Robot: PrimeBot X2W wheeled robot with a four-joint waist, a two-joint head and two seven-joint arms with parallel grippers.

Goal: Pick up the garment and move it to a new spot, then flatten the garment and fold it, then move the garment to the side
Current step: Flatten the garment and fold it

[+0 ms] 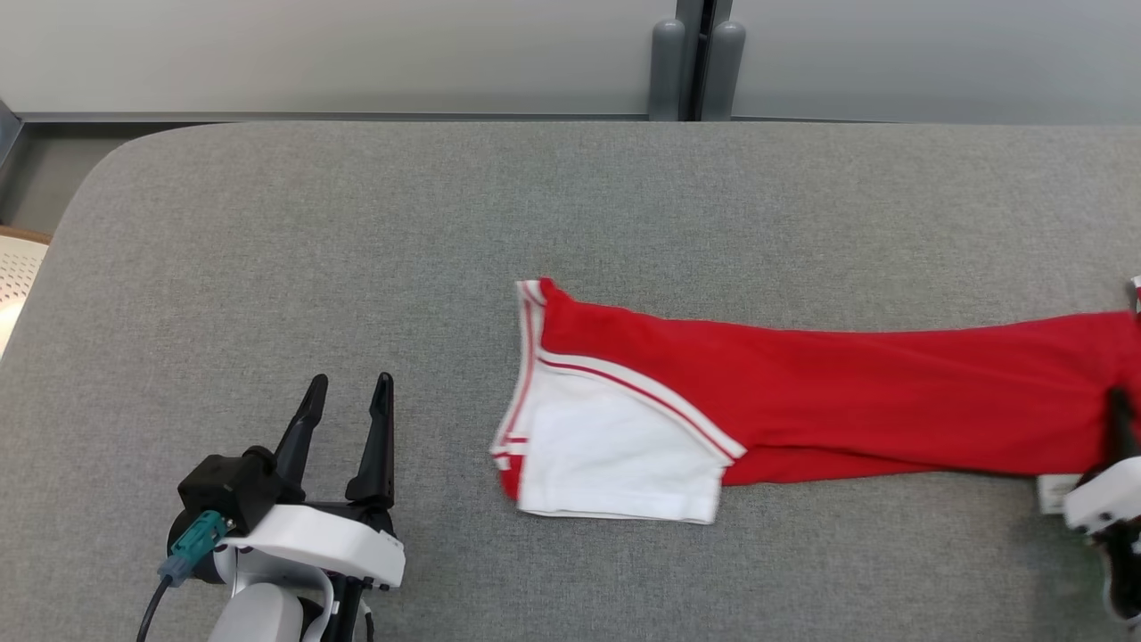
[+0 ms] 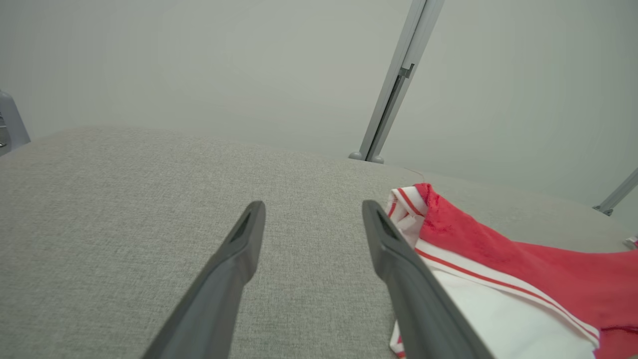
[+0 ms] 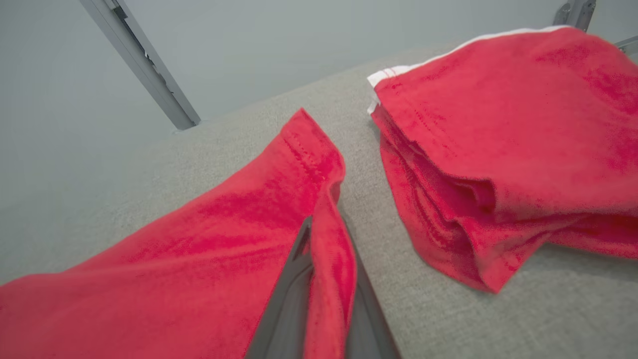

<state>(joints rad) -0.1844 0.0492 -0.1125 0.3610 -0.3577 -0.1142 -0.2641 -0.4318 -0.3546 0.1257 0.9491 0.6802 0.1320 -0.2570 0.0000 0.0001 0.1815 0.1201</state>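
The garment is red with a white panel and red-white striped trim at its left end. It lies stretched across the grey table, running off the right edge of the head view. My right gripper is at that right end, shut on a fold of the red fabric. In the right wrist view the cloth is pinched between the two fingers of that gripper. My left gripper stands open over bare table, left of the garment's white end, with nothing between the fingers of that gripper.
A bunched red heap of fabric with white trim lies just beyond my right gripper. A grey post stands behind the table against pale panels. The table's rounded corner is at the far left, beside a white perforated object.
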